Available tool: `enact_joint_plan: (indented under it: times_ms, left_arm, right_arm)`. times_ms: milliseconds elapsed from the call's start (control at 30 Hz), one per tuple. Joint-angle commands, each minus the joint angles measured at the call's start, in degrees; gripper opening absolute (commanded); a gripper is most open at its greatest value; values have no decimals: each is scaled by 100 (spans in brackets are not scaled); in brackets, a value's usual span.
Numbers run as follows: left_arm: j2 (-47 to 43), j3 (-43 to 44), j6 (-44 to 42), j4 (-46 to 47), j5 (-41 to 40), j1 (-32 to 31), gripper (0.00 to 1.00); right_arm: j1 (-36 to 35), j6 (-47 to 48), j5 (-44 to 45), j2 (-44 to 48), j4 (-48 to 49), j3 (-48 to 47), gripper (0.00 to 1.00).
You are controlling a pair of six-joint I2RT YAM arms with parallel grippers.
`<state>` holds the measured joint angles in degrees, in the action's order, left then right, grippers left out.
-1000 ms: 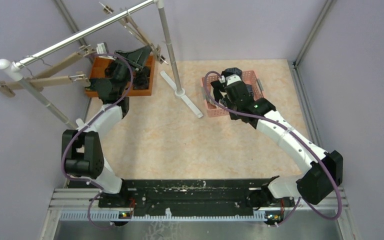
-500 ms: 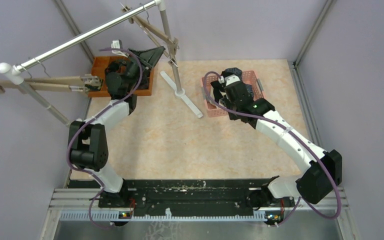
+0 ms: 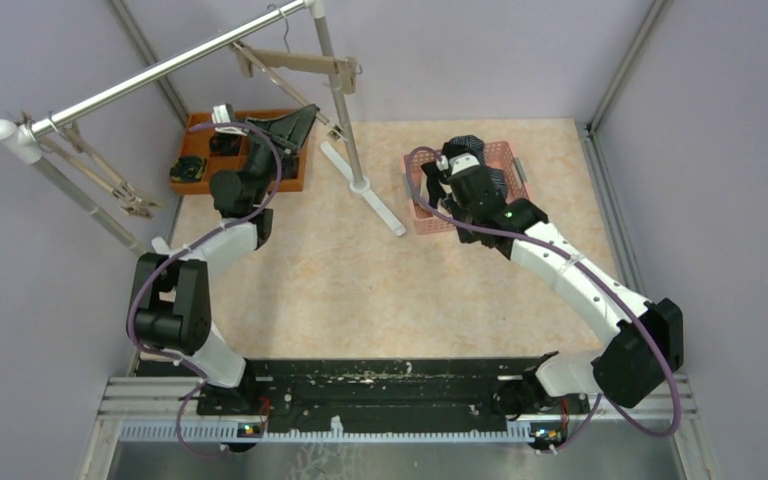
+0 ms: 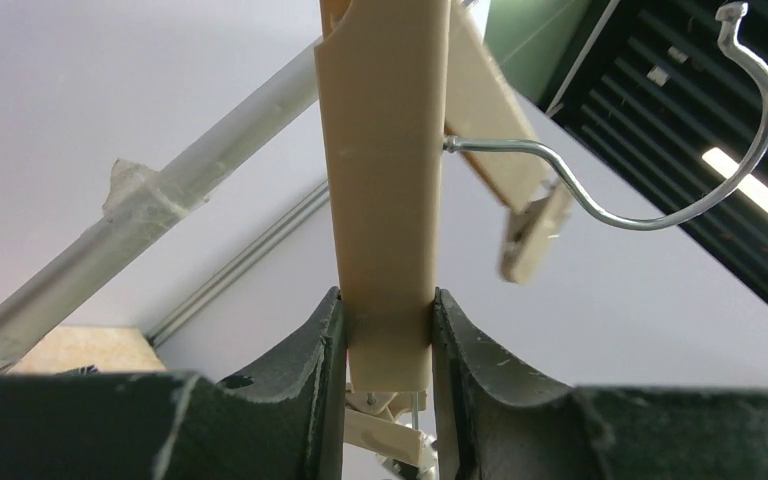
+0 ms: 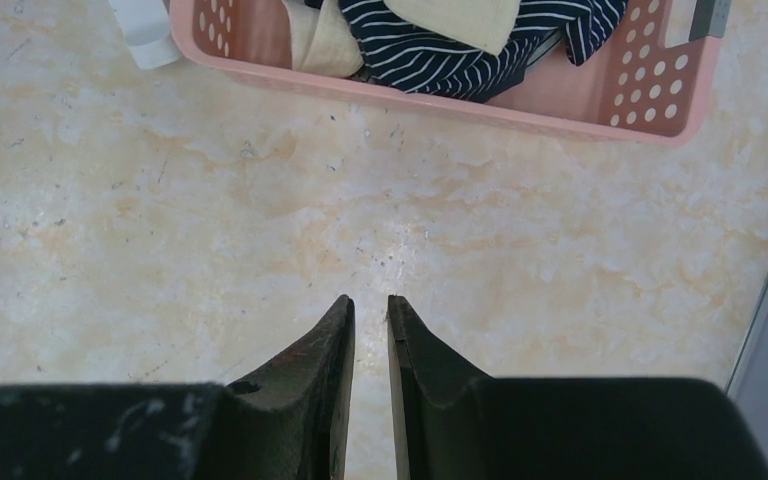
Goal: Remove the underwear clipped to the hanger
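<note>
Fingers of left gripper (image 4: 388,330) clamped on beige hanger (image 4: 385,180). R gripper (image 5: 370,310) nearly together, holding nothing, above tabletop (image 5: 260,220). Beyond it, underwear lies in pink basket (image 5: 600,105).

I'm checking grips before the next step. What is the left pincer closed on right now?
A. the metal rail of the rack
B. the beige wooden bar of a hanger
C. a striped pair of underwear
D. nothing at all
B: in the left wrist view the left pincer has both fingers pressed against the flat beige hanger bar, with its wire hook curving off to one side.
</note>
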<state>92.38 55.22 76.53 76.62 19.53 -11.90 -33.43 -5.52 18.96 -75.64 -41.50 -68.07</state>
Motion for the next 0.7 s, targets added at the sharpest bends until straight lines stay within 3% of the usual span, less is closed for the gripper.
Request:
enact_joint_plan:
  times_ms: [0, 400, 667]
  left_arm:
    - [-413, -89, 28, 700, -548, 33, 0]
    - [-1010, -43, -368, -212, -1108, 692, 0]
    - [-672, 109, 6, 178, -1148, 753, 0]
  right_arm:
    - [56, 47, 43, 80, 206, 13, 19]
    - [56, 62, 16, 149, 203, 57, 19]
    - [46, 61, -111, 93, 253, 90, 19]
